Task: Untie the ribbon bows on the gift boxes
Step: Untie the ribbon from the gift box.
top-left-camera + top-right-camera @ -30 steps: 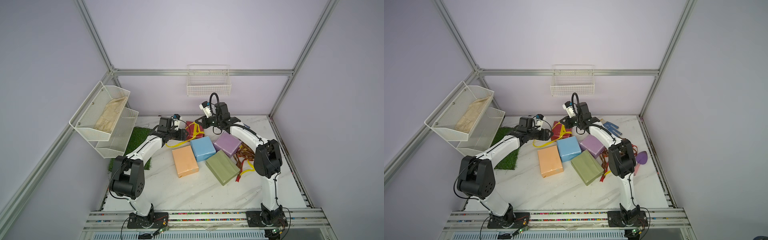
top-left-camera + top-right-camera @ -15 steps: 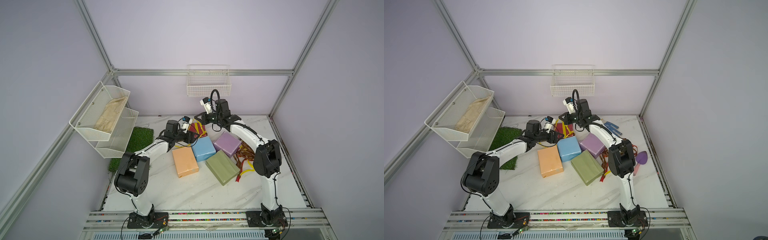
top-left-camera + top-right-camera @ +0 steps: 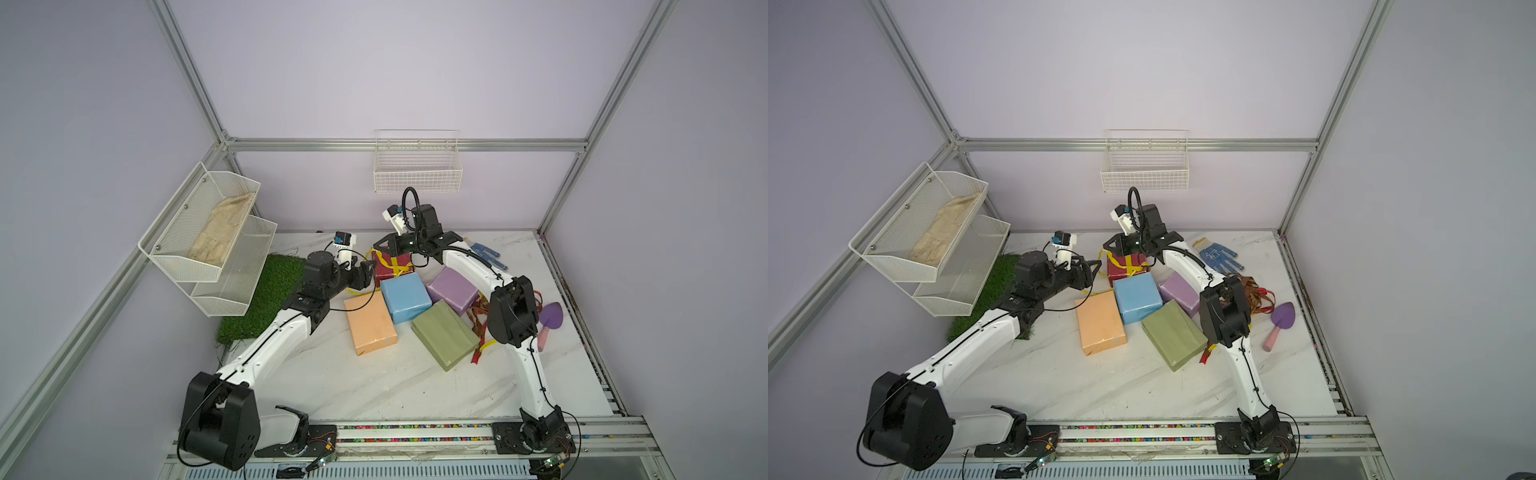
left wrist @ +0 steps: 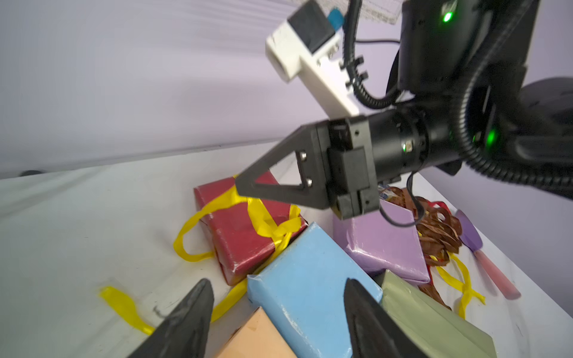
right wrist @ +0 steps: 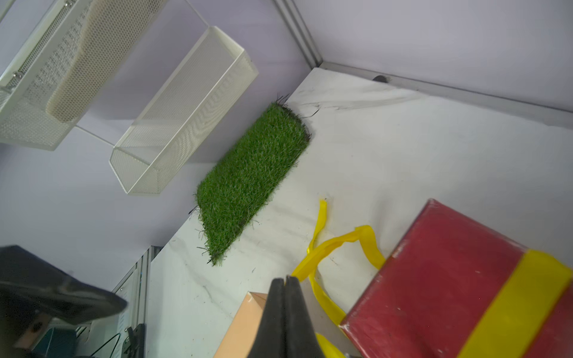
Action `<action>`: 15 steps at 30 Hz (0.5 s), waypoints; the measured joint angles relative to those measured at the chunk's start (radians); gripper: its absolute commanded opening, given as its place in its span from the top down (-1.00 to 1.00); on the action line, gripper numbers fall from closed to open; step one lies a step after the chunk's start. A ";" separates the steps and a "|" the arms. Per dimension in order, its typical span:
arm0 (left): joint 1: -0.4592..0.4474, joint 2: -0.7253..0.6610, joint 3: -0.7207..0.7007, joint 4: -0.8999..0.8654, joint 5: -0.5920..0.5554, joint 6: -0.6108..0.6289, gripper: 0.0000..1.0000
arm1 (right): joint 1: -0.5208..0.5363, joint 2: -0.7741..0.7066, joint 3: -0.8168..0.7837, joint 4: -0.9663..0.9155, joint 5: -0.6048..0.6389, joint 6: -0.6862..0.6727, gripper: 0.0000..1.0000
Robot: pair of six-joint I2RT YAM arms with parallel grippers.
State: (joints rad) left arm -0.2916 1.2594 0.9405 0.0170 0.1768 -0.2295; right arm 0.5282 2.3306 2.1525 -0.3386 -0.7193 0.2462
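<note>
Five gift boxes huddle mid-table: dark red [image 3: 390, 269], light blue [image 3: 405, 297], lilac [image 3: 453, 289], olive [image 3: 444, 334] and peach [image 3: 370, 328]. Only the red box [image 4: 242, 238] still wears a ribbon, a yellow one [image 4: 266, 223] knotted at its near edge, with loose loops on the marble [image 5: 338, 241]. My right gripper [image 5: 285, 279] is shut over the red box's far corner, and two strands of that ribbon meet at its tips. The left gripper [image 4: 277, 288] is open and empty, hovering by the blue box [image 4: 310, 279] and the red box's side [image 3: 368, 277].
Loose brown, red and yellow ribbons [image 3: 1258, 295] lie in a heap right of the lilac box. A blue-dotted glove [image 3: 1219, 255] and a purple trowel [image 3: 1281, 320] lie at the right. A grass mat [image 3: 270, 291] and wire baskets [image 3: 208, 232] are on the left, another basket [image 3: 417, 174] on the back wall.
The left arm has risen a little by the boxes, and its jaws have opened a little wider. The right arm has moved a little to the left over the red box.
</note>
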 measured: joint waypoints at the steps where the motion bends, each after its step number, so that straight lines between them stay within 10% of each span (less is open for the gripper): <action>1: 0.004 -0.018 0.000 -0.022 -0.032 -0.007 -0.36 | 0.015 0.008 0.012 -0.010 -0.010 -0.005 1.00; 11: 0.026 -0.124 0.000 -0.174 -0.216 -0.041 -0.39 | 0.091 0.014 0.015 -0.008 -0.140 -0.016 0.97; 15: 0.030 -0.138 0.000 -0.184 -0.234 -0.047 -0.39 | 0.084 0.014 0.015 -0.044 -0.057 -0.056 0.20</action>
State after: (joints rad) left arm -0.2619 1.1210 0.9405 -0.1673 -0.0570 -0.2764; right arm 0.6117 2.3451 2.1674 -0.3824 -0.7765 0.1898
